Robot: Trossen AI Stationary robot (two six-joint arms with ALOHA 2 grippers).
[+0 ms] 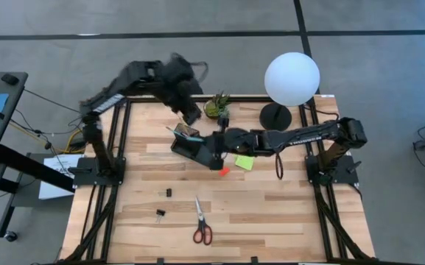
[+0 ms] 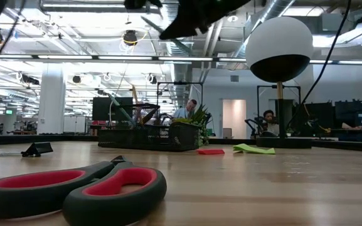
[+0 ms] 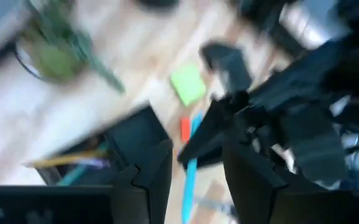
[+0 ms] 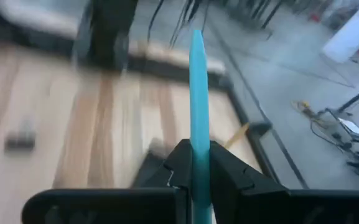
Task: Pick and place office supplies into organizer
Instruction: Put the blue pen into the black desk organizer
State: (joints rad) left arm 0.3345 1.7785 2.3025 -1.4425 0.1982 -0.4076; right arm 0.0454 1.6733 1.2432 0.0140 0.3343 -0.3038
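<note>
Now the right claw (image 4: 195,177) is clamped on a teal pen (image 4: 198,93), reaching in from the right over the black organizer (image 1: 190,145) at the middle of the bench (image 1: 271,213). Above the organizer's far side hangs the left claw (image 3: 195,180), its fingers apart and holding nothing. Just right of the organizer lie the orange eraser (image 1: 224,171) and the lime-green sticky pad (image 1: 244,162). Toward the near edge rest the red-handled scissors (image 1: 201,223), with two small black clips (image 1: 164,203) to their left. Yellow and purple pencils already sit in the organizer.
</note>
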